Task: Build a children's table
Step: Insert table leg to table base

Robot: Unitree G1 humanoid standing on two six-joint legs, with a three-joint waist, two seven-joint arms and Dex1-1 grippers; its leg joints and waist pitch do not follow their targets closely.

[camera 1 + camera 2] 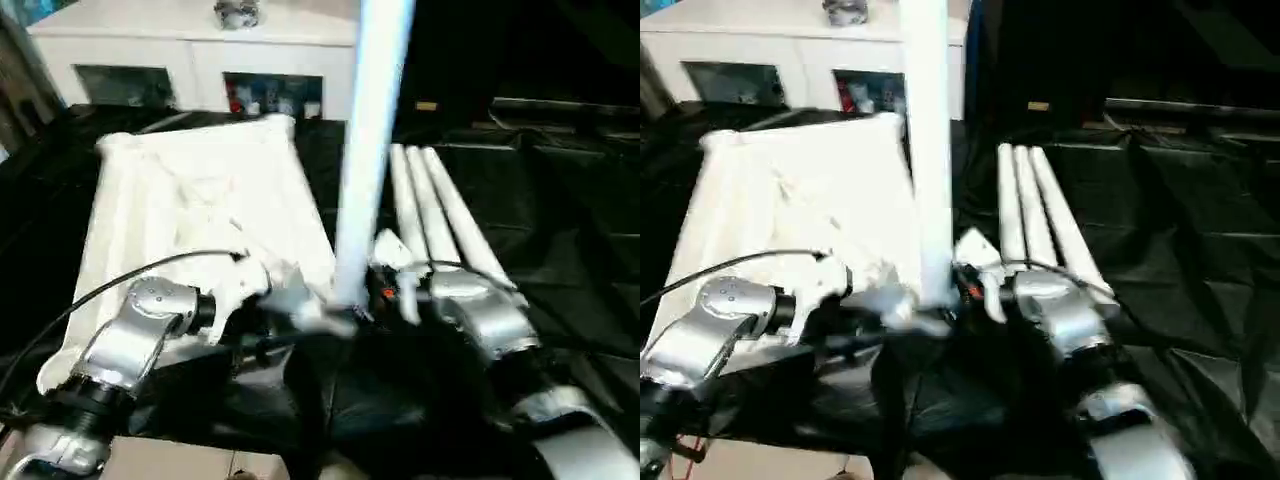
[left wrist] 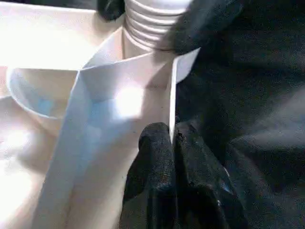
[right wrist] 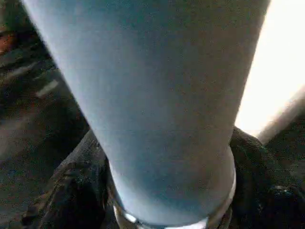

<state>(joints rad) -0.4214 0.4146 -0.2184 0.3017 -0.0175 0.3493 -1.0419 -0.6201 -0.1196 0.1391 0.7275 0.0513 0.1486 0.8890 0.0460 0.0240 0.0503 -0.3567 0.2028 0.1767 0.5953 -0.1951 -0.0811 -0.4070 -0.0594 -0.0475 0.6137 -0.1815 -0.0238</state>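
Tabletop (image 1: 200,215) lies underside up on black sheeting (image 1: 560,220). Left gripper (image 2: 172,138) pinches its corner rim. Right gripper (image 3: 167,200) straddles an upright leg (image 1: 370,150) at that corner socket (grip uncertain). Three spare legs (image 1: 435,215) lie just beside.

The white tabletop (image 1: 200,210) lies ribbed side up on black sheeting (image 1: 560,250), filling the view from nine to eleven o'clock. One white leg (image 1: 372,140) stands upright at its near right corner, rising out of frame at twelve. Three more legs (image 1: 435,210) lie side by side toward two o'clock. The silver forearms come in from seven and five o'clock. A white cabinet (image 1: 190,55) stands behind, at eleven.
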